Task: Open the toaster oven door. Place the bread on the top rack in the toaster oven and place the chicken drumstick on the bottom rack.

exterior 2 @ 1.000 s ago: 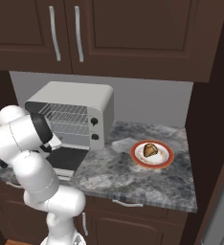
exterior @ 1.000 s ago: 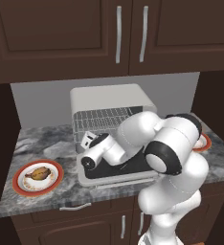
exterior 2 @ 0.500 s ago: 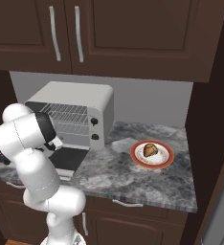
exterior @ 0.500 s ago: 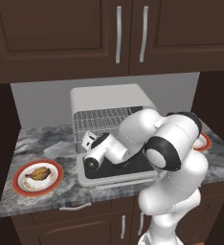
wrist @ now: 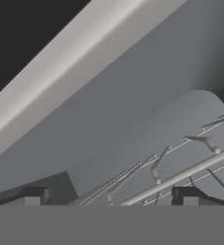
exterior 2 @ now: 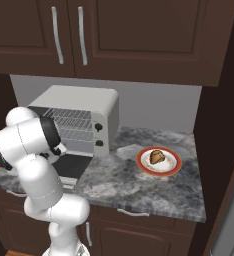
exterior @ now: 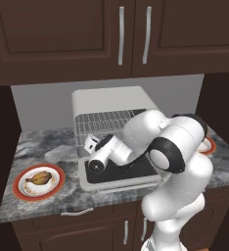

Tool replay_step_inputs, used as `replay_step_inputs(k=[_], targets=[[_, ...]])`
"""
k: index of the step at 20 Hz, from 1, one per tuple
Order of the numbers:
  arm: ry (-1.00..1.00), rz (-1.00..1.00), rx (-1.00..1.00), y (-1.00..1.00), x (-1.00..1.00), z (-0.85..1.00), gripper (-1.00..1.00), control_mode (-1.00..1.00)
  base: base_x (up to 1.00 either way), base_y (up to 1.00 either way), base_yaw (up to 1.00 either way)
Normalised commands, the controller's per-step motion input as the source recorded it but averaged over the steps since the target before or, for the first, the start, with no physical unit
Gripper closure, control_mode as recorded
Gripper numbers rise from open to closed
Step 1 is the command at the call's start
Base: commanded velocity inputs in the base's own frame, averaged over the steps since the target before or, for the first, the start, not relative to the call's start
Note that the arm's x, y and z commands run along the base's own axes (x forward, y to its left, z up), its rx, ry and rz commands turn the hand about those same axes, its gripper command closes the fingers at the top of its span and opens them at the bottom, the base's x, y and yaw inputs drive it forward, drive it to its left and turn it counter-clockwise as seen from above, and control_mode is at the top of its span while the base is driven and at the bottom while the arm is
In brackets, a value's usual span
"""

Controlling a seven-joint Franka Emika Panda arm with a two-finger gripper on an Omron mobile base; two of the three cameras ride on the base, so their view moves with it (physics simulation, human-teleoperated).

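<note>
The off-white toaster oven (exterior: 109, 98) (exterior 2: 79, 100) stands at the back of the counter. Its door (exterior: 111, 182) (exterior 2: 71, 167) is folded down flat, black glass facing up. Inside, the top rack (exterior: 109, 117) (exterior 2: 71, 116) and the bottom rack (exterior: 94, 133) (exterior 2: 75, 134) are bare wire grids. My gripper (exterior: 90, 143) (wrist: 109, 196) hovers open over the door's left part, close to the oven mouth. In the hand view rack wires (wrist: 181, 177) and an inner wall lie just ahead. The chicken drumstick (exterior: 38, 178) lies on a plate to the left. The bread (exterior 2: 157, 156) lies on a plate to the right.
Red-rimmed plates (exterior: 22, 188) (exterior 2: 174, 167) hold the two foods on the grey marble counter (exterior 2: 119, 175). Dark wall cabinets (exterior: 121, 34) hang above the oven. A dark tall panel (exterior 2: 224, 125) bounds the counter on the right.
My hand has crept slightly to the right. The door lies flat in all frames, and the foods have not moved.
</note>
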Motion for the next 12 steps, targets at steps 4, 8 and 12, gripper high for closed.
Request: replay_step_inputs(k=[4,8,12], targets=[[0.00,0.00,0.00,0.07,0.33,-0.23,-1.00,-1.00,0.00,0.00,0.00],[0.00,0.00,-0.02,0.12,0.24,-0.28,-1.00,-1.00,0.00,0.00,0.00],[-0.01,0.00,-0.02,0.15,0.28,-0.26,-1.00,-1.00,0.00,0.00,0.00]])
